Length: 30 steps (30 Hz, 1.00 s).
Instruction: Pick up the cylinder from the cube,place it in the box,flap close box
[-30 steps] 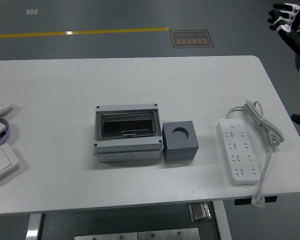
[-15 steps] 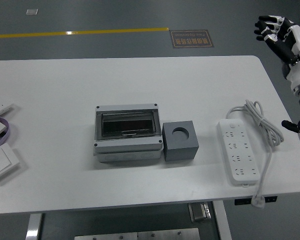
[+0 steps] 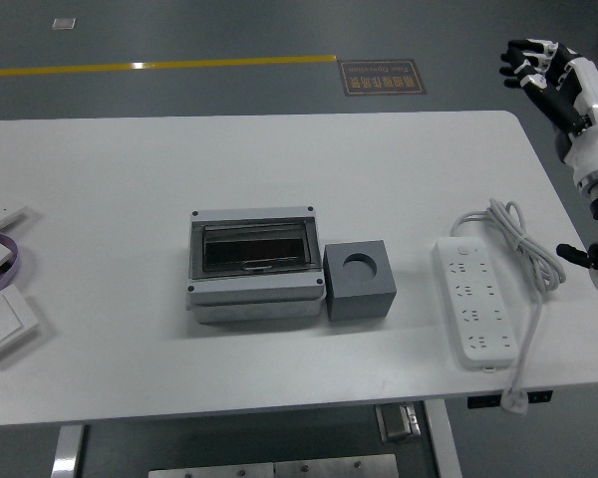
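A dark grey cube (image 3: 359,280) sits at the table's middle, with a round hole in its top face; I cannot tell whether a cylinder sits in it. Touching its left side is a grey box (image 3: 254,266) with a clear flap lying shut over a dark inside. My right hand (image 3: 540,66) hangs in the air past the table's far right corner, fingers loosely spread, holding nothing. It is far from the cube. The left arm does not show.
A white power strip (image 3: 472,311) with a coiled cable (image 3: 521,251) lies right of the cube. White wall switches (image 3: 0,321) lie at the left edge. The white table (image 3: 130,179) ends just below the strip.
My right hand has come in from the top right corner, moving left and slightly down toward the table's far right corner. The box and cube have not moved.
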### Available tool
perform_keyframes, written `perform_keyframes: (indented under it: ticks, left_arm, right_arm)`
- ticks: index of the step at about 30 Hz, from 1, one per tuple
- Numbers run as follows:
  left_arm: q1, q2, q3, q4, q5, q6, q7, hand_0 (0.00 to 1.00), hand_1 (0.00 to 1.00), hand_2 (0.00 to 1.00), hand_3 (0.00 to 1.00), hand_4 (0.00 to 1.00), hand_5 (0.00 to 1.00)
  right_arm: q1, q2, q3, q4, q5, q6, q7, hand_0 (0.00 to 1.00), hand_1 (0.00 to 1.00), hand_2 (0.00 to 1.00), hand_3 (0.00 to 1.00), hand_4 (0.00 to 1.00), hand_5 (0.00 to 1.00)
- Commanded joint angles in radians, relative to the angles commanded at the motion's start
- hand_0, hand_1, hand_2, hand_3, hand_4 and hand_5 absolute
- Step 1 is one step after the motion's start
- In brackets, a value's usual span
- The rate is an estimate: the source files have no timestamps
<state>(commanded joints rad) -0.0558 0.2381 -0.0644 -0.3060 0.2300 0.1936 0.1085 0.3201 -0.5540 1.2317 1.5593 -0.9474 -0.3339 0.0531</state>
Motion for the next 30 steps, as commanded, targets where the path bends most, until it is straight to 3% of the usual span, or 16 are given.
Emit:
perform_keyframes:
  ticks: [23,30]
  left_arm:
    - [0.008,-0.003,0.027,0.007,-0.038,-0.011,-0.008,0.592,0.581,0.517,0.615,0.683,0.242]
    - [0.032,0.001,0.014,0.009,-0.044,-0.014,-0.013,0.592,0.581,0.517,0.615,0.683,0.242]
  right_arm:
    - [-0.014,0.018,0.012,-0.01,-0.014,-0.001,0.003,0.719,0.668,0.673,0.655,0.766,0.496]
    - [-0.02,0.027,0.003,-0.002,-0.022,-0.003,0.002,0.719,0.668,0.673,0.655,0.766,0.496]
